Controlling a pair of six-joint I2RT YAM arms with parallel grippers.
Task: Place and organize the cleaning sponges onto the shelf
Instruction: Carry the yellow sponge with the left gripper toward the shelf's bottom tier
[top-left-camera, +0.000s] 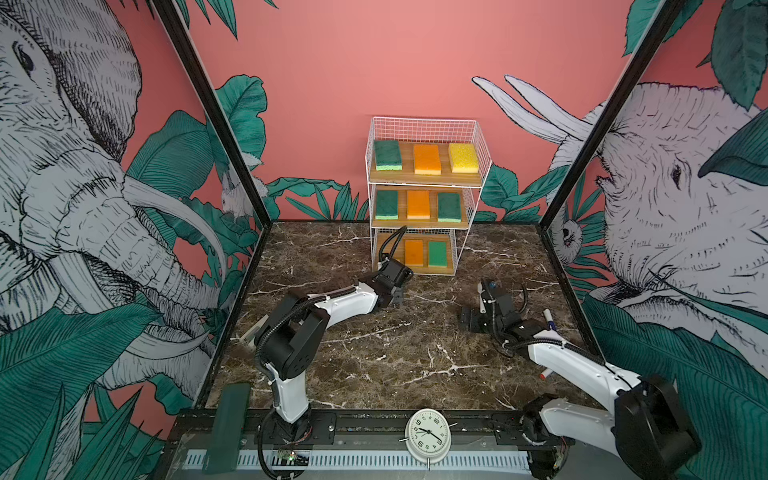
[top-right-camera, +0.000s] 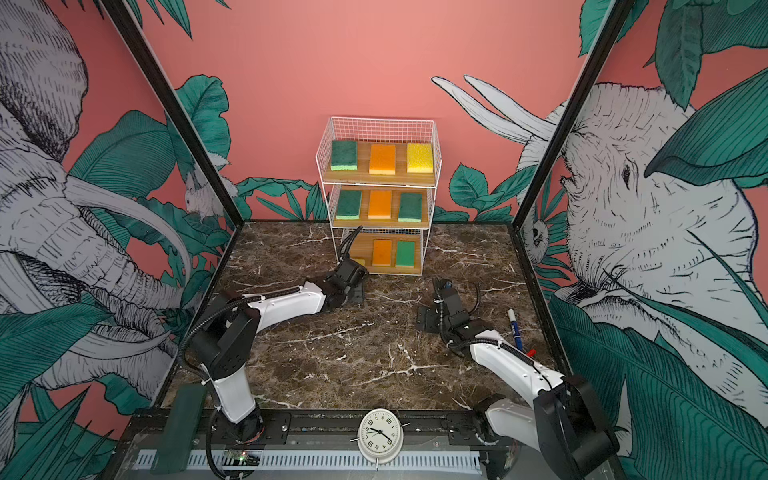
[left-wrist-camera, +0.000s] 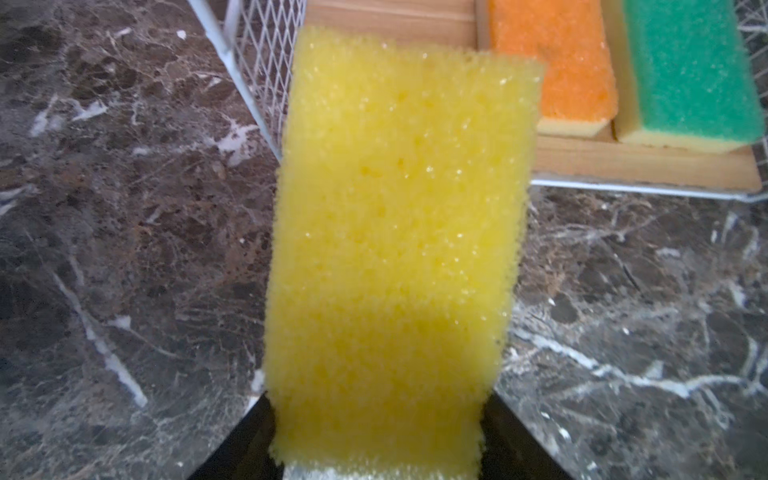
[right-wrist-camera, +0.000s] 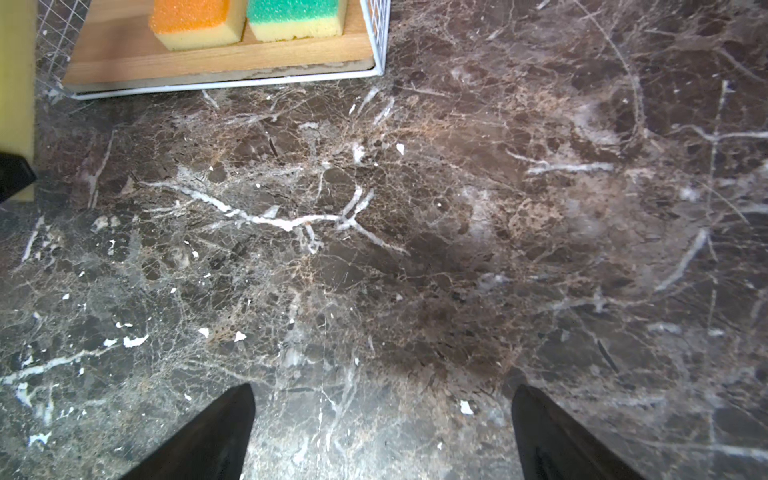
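Yellow foam juts forward from the left fingers: the yellow sponge is clamped by its near end, likely so the free end can slide into the open left slot of the shelf, on the bottom board beside the orange sponge and green sponge. That arm stretches low, nearly level. The right fingers, spread wide and empty, hover over bare counter.

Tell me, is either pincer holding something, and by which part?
The left pincer grips the yellow sponge by one short end; the rest sticks out toward the bottom of the shelf. The right pincer is open, holding nothing.
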